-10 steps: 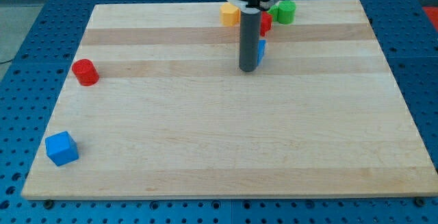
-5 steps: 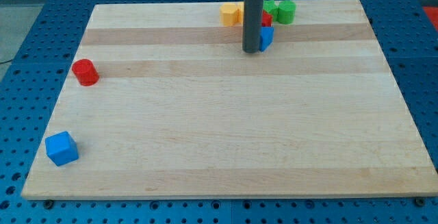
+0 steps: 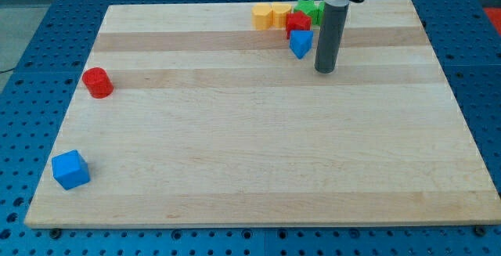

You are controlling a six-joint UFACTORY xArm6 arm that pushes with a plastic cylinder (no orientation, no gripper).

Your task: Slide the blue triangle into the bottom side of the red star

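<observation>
The blue triangle lies near the view's top, just below the red star and touching its bottom side. My tip rests on the board to the right of and slightly below the blue triangle, a short gap away. The rod rises from it and hides part of the green blocks behind.
Two yellow blocks sit left of the red star. A green block sits behind it, partly hidden. A red cylinder stands at the view's left. A blue cube lies at the bottom left of the wooden board.
My tip moved from the triangle's left side up and then round to its right and lower. The blue triangle slid up against the red star.
</observation>
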